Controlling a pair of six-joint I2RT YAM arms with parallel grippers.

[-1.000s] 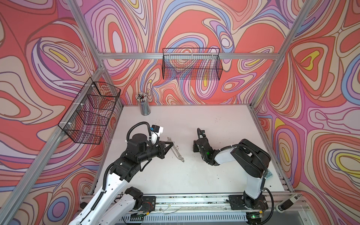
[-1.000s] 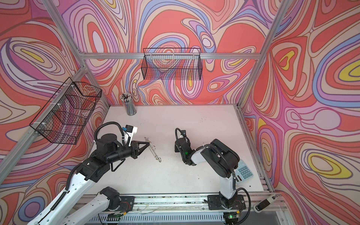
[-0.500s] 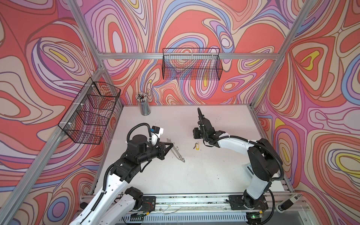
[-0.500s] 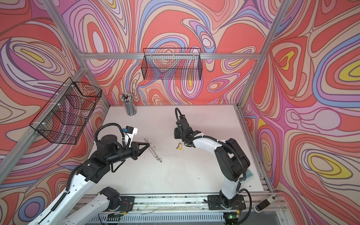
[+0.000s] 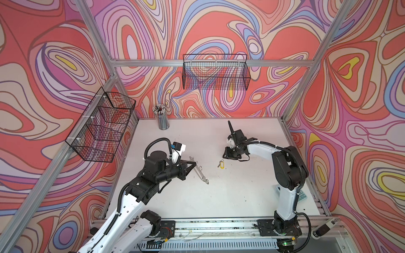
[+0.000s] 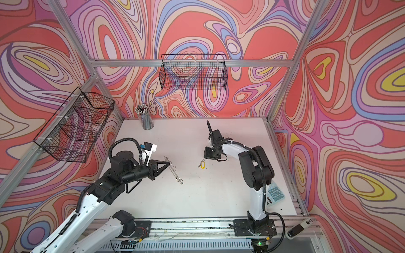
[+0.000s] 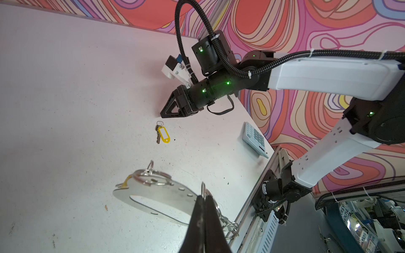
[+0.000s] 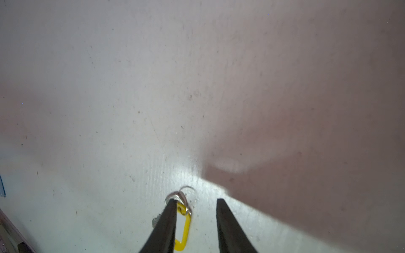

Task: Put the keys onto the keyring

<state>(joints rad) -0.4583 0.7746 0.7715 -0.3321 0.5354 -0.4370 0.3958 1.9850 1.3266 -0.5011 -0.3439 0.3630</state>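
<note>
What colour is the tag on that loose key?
Yellow; the tag shows best in the left wrist view.

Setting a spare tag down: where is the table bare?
Bare: the front middle, between the keyring and the base rail; the back, between the pen cup and the right arm. Crowded: mid-table, where the left hand and right hand flank the tagged key.
</note>
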